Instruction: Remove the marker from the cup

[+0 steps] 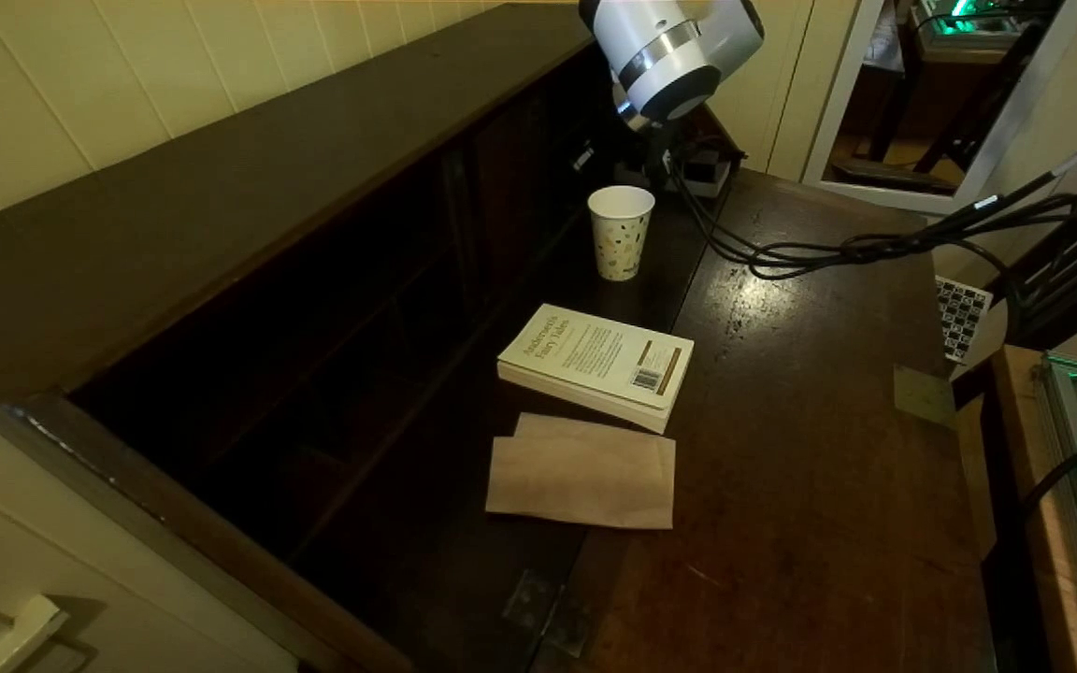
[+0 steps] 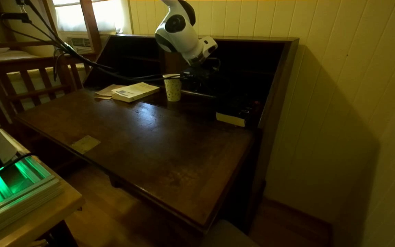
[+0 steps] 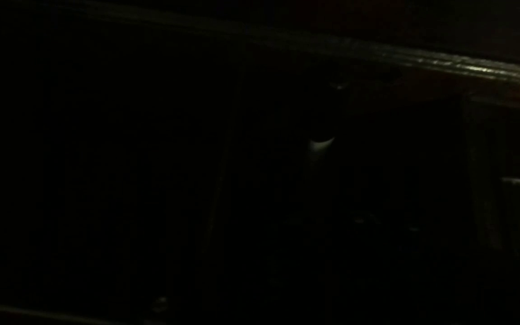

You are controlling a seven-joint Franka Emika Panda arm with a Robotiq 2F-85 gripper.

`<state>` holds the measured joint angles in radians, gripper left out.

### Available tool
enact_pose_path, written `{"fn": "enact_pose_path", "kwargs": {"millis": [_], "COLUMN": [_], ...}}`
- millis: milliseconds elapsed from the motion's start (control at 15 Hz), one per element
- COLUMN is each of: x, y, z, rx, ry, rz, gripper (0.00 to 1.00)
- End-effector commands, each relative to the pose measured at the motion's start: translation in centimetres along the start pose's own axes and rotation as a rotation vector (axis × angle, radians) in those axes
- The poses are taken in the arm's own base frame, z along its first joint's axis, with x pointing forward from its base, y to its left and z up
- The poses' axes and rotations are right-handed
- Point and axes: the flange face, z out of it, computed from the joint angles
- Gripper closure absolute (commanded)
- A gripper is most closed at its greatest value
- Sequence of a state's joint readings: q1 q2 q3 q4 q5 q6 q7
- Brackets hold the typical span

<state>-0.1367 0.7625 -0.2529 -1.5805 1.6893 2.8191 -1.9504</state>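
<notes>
Fingers [image 2: 202,77], dark below the arm [image 2: 184,38], were too shadowed to show how far apart they stood or what, if anything, they held. At their eight o'clock in an exterior view, the cup [image 2: 173,90] stood upright on the surface [image 2: 156,144]. The marker could not be made out; the wrist view was nearly black.

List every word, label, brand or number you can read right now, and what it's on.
"Andersen's Fairy Tales": on the white book.
Same book's blurb and barcode digits: too small to read.
Cup: printed flecks, no readable lettering.
Dark book: any lettering too dark to read.
Wrist view: too dark, nothing readable.
</notes>
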Motion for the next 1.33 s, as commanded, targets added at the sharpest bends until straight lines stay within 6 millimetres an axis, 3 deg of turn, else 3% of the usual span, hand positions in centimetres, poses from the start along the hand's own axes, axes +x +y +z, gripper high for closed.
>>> {"fn": "enact_pose_path", "kwargs": {"millis": [0, 667, 1267], "x": [0.2, -1.6, -2.3], "y": [-0.5, -0.7, 0.2], "z": [-1.1, -5.4, -11.5], "rx": [-0.004, -0.067, -0.07], "ry": [0.004, -0.091, -0.236], "rz": [0.034, 0.171, 0.19], "gripper": [1.0, 1.0, 1.0]}}
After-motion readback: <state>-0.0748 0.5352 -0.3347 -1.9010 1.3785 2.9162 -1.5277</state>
